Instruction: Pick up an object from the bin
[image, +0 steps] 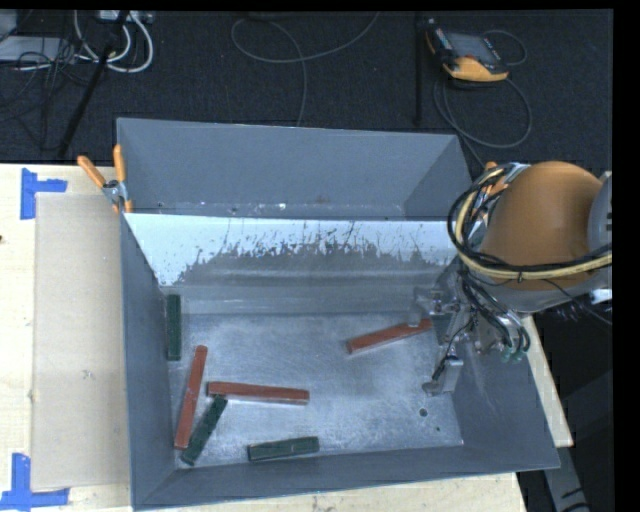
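Bin (300, 185) of grey metal holds six flat sticks, three reddish-brown and three dark green. Five sticks (257, 392) lie scattered at its left and front. The sixth, a reddish-brown flat stick (385, 339), lies slanted right of centre, its right end just beside the gripper (442, 372) — spread or pressed together, I cannot tell.

No text, label, brand, number or sign can be read.
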